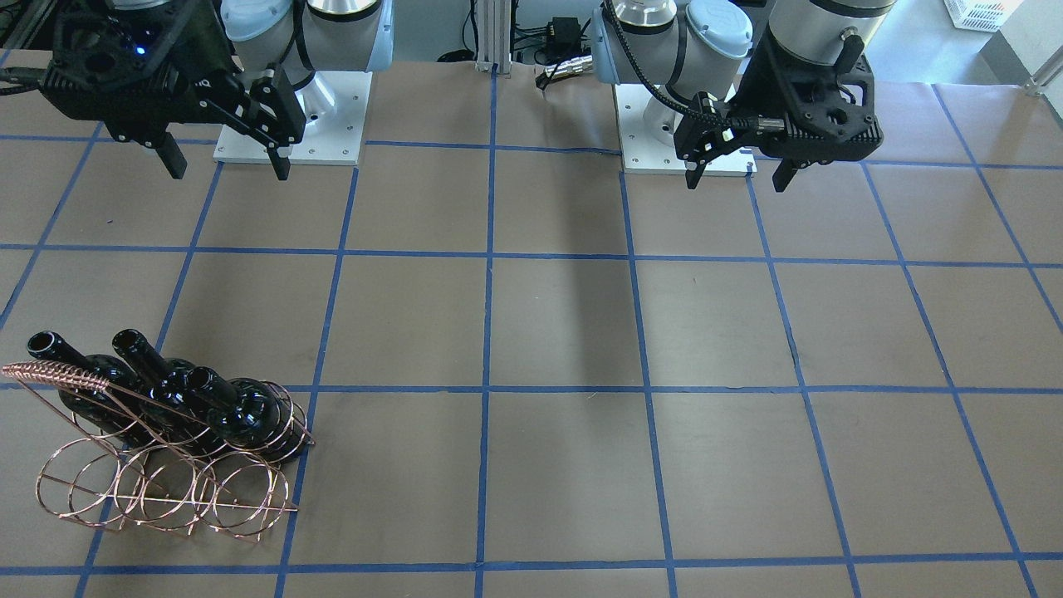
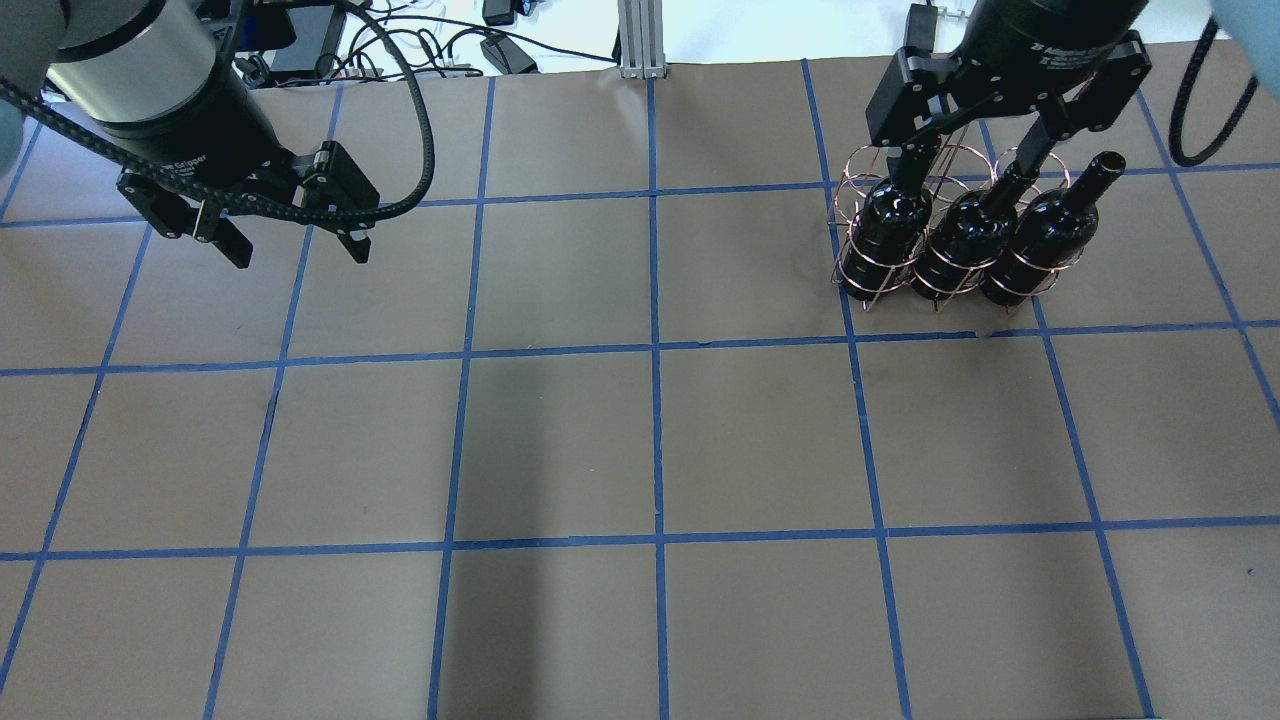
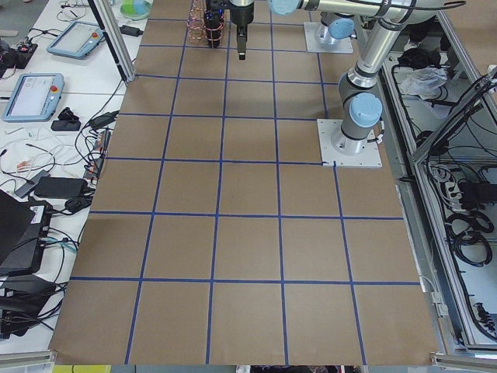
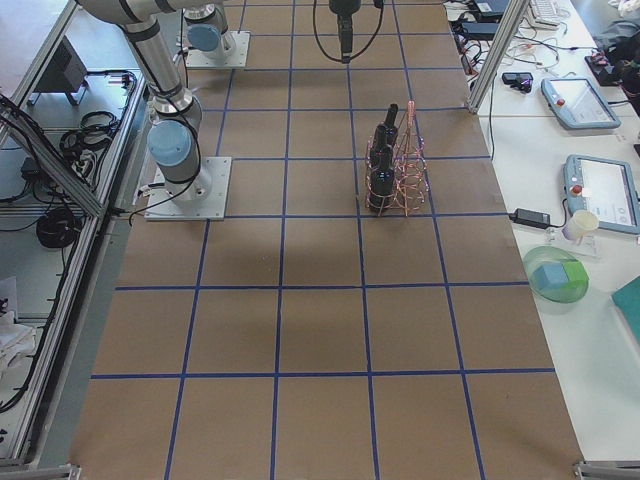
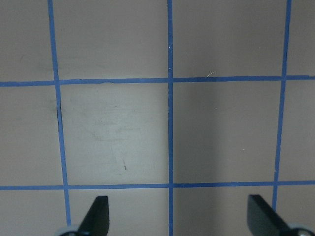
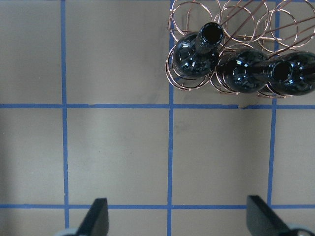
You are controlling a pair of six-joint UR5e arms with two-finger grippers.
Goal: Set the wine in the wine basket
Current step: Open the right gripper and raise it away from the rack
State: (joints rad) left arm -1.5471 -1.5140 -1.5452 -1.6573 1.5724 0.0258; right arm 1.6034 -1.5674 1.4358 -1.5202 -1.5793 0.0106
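Note:
Three glossy black wine bottles [image 1: 237, 411] [image 2: 890, 215] [image 6: 194, 54] stand side by side in the rings of the copper wire basket [image 1: 58, 375] [image 2: 850, 268] [image 6: 183, 87], on the robot's right side of the table. The basket also shows in the exterior right view [image 4: 410, 165]. My right gripper [image 1: 224, 162] [image 2: 985, 155] [image 6: 179, 221] is open and empty. It hangs high above the table, on the robot's side of the basket, and touches no bottle. My left gripper [image 1: 739, 174] [image 2: 295, 240] [image 5: 179, 219] is open and empty over bare table.
The table is brown paper marked with a blue tape grid [image 2: 655, 350]. The arm base plates [image 1: 291, 116] [image 1: 664, 133] sit at the robot's edge. Cables and a post [image 2: 635, 40] lie beyond the far edge. Tablets and clutter [image 4: 580, 100] sit on a side bench.

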